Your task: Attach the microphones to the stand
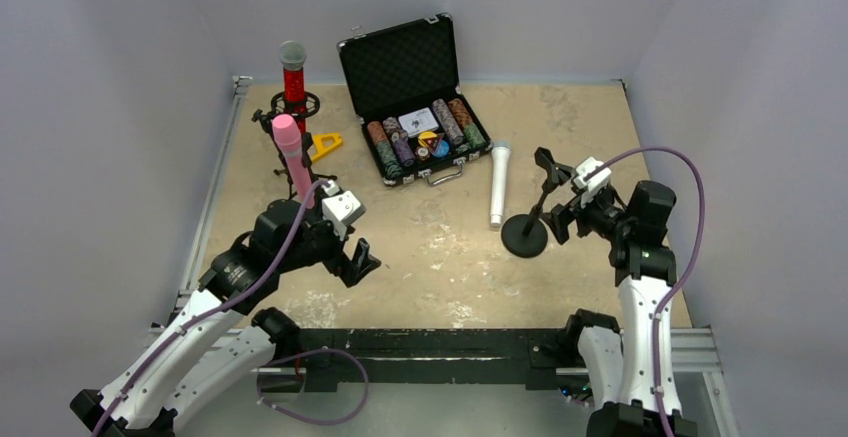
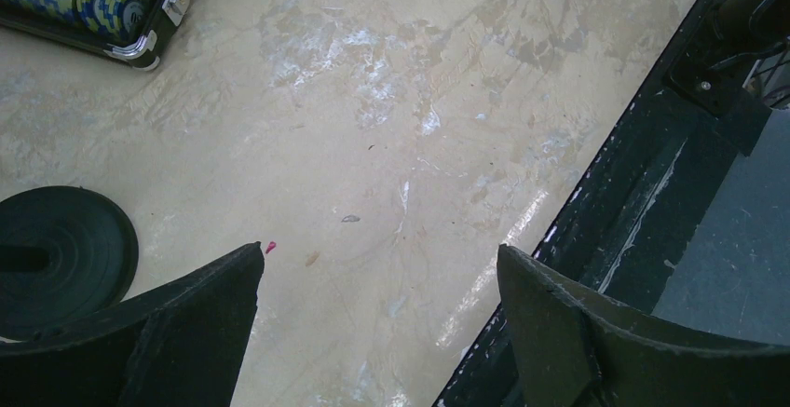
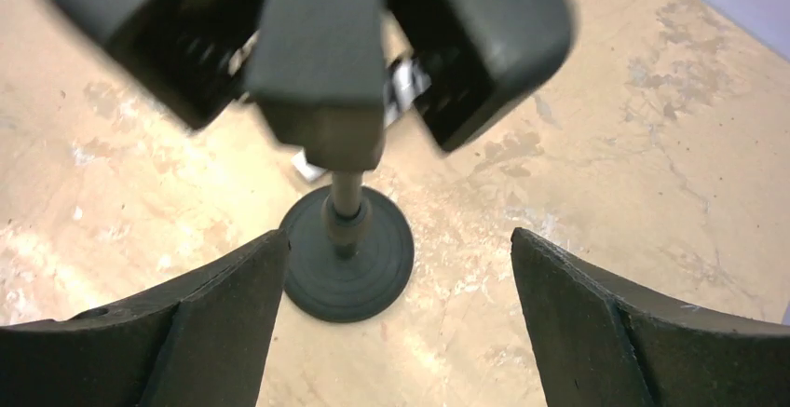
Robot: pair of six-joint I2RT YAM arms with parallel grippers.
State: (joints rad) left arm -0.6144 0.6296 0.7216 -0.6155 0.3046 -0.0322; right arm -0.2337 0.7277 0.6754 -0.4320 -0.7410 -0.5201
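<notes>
Three microphones and three stands sit on the desk (image 1: 420,247). The red microphone (image 1: 293,77) stands upright in a stand at the far left corner. The pink microphone (image 1: 293,162) stands in a second stand nearer along the left edge. The white microphone (image 1: 498,185) lies flat mid-desk, just right of one open case (image 1: 415,122) of chips. The third stand (image 1: 527,232) is unfilled, and the right gripper (image 1: 562,219) is beside it, jaws spread. The left gripper (image 1: 358,259) is also spread, holding nothing.
</notes>
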